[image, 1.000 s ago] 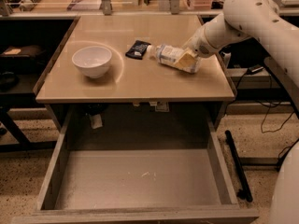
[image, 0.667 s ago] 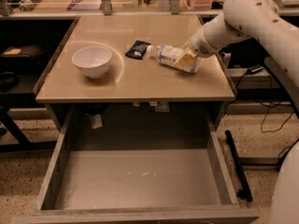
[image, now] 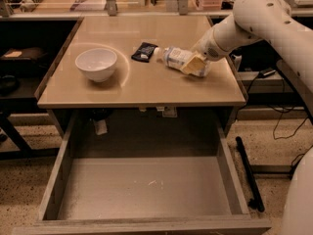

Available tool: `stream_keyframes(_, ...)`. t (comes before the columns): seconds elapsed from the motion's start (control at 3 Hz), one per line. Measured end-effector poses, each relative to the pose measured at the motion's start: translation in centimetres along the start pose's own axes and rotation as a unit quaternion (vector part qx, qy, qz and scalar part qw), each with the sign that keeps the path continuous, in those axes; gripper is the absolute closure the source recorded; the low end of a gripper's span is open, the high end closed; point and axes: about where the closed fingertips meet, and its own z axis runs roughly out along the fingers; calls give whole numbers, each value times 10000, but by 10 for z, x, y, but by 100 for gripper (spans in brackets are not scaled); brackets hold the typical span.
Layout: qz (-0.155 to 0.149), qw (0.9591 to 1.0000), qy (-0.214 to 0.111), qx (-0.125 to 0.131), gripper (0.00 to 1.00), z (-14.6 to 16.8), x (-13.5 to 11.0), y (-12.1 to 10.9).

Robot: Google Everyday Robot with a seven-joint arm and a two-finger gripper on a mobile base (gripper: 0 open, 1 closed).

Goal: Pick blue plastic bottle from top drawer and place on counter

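One blue plastic bottle [image: 173,58] lies on its side on the counter [image: 146,89], right of the white bowl [image: 96,64], its base between the fingers of the opening gripper [image: 195,65]. Released there, it could roll off into the top drawer [image: 146,190].

High front view, angled down; claw [image: 195,65] at right of counter [image: 122,89]
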Motion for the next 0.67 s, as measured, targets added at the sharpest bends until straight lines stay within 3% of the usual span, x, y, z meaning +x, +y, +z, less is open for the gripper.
stream_keyframes(0.33,0,10000,0,0,0,0,0,0)
stream_keyframes(0.67,0,10000,0,0,0,0,0,0)
